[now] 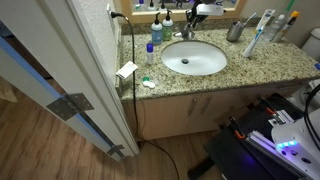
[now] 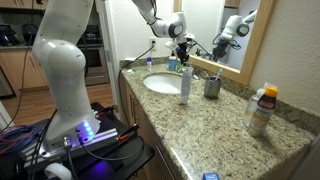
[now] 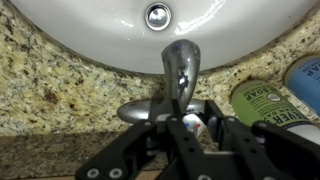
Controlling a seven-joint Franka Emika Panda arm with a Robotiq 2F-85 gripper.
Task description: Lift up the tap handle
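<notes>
The small chrome faucet [image 3: 180, 62] stands at the back rim of the white oval basin [image 3: 90, 30], its spout pointing over the bowl. The tap handle [image 3: 193, 126] shows only as a short piece with a red and a blue mark, between my black fingers. My gripper [image 3: 190, 116] is down over the faucet with its fingers closed in against both sides of the handle. In both exterior views the gripper [image 1: 196, 13] [image 2: 184, 42] hangs over the faucet [image 1: 186, 33] behind the basin [image 1: 195, 70] [image 2: 160, 90].
A green soap bottle [image 3: 262, 100] and a blue soap bottle [image 3: 305, 70] stand close beside the faucet. On the granite counter [image 1: 260, 70] are bottles [image 1: 153, 35], a tube [image 2: 185, 85], a cup [image 2: 212, 87] and a mirror behind [image 2: 235, 30]. A door [image 1: 60, 80] stands beside the vanity.
</notes>
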